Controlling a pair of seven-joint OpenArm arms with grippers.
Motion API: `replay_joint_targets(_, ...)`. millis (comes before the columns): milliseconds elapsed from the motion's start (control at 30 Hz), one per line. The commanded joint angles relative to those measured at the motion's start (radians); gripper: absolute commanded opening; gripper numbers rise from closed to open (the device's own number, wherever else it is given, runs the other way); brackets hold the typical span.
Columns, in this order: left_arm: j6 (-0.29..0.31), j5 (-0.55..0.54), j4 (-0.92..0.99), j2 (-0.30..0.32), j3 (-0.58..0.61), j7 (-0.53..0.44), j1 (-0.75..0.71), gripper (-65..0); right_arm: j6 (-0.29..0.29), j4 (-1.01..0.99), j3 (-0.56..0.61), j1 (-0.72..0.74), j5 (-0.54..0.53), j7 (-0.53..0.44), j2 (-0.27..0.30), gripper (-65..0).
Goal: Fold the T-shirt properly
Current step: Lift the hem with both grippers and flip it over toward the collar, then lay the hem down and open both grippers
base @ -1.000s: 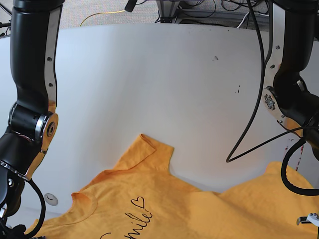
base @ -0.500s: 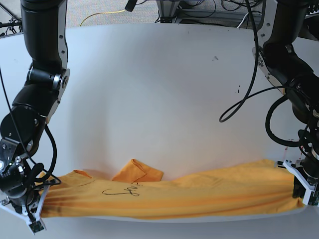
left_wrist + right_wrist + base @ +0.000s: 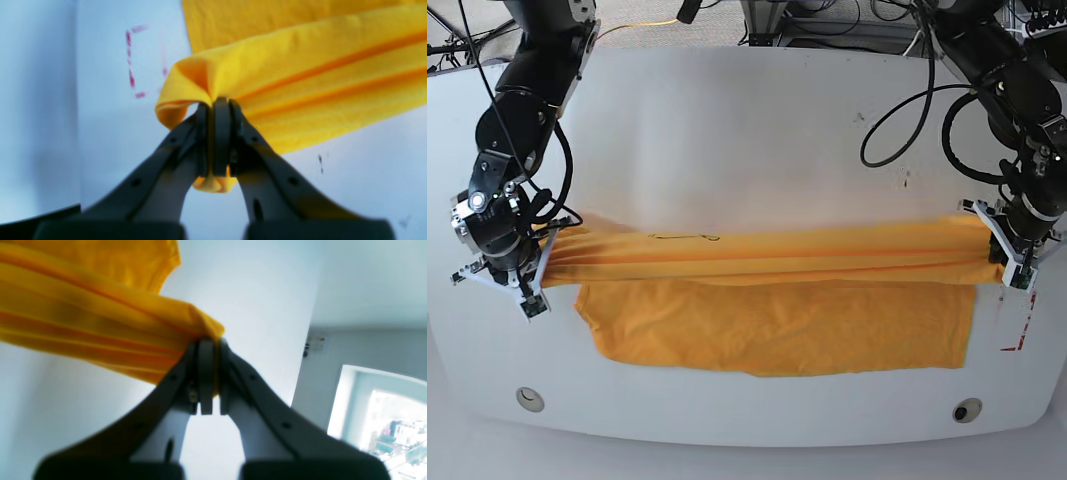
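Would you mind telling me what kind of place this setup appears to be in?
Most likely a robotics lab or test room: a bare white table with red tape marks, loose cables on the carpet behind it, and two arms stretching a T-shirt between the left gripper and right gripper.

Left gripper (image 3: pixel 1015 262) at the base view's right, jaws clamped, right gripper (image 3: pixel 509 282) opposite, jaws clamped

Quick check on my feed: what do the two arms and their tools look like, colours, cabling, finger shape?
Both arms are glossy black with silver joint plates and loose black cables looping alongside. The left tool and right tool carry white brackets; up close their fingers are dark grey, tapering, with flat pads and small holes.
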State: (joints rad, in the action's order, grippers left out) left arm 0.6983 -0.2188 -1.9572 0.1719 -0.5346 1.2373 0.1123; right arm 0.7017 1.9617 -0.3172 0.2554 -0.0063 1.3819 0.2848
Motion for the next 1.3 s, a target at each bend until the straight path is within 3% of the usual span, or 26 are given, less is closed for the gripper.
replay_joint_targets(0, 0.000, 0.037, -0.018, 0.018, -0.015, -0.009, -0.015, -65.0, -0.004, 0.017, -0.018, -0.028, 0.055, 0.014, -0.003, -65.0)
replay_joint_targets(200, 0.000, 0.038, -0.015, -0.005, -0.020, -0.009, -0.165, -65.0, -0.004, 0.015, -0.072, -0.169, 0.055, 0.014, -0.029, -65.0)
replay_joint_targets(433, 0.000, 0.040, -0.014, -0.002, -0.022, -0.011, -0.240, -65.0, -0.004, 0.014, -0.069, -0.270, 0.055, -0.009, -0.032, -65.0)
replay_joint_targets(933, 0.000, 0.046, 0.011, 0.016, -0.018, -0.011, -0.291, -63.3, -0.004, 0.005, -0.064, -0.396, 0.055, -0.020, -0.032, -64.8)
replay_joint_targets(1067, 0.000, 0.046, 0.011, 0.027, -0.015, -0.011, -0.322, -49.3, -0.004, 0.005, -0.070, -0.440, 0.055, -0.020, -0.043, -55.6)
replay_joint_targets(1133, 0.000, 0.046, 0.011, 0.028, -0.022, -0.011, -0.336, -37.1, -0.004, 0.005, -0.070, -0.465, 0.064, -0.022, -0.060, -44.7)
replay_joint_targets(1267, 0.000, 0.046, 0.012, 0.028, -0.022, -0.011, -0.348, -22.2, -0.004, 0.006, -0.070, -0.494, 0.055, -0.025, -0.071, -21.6)
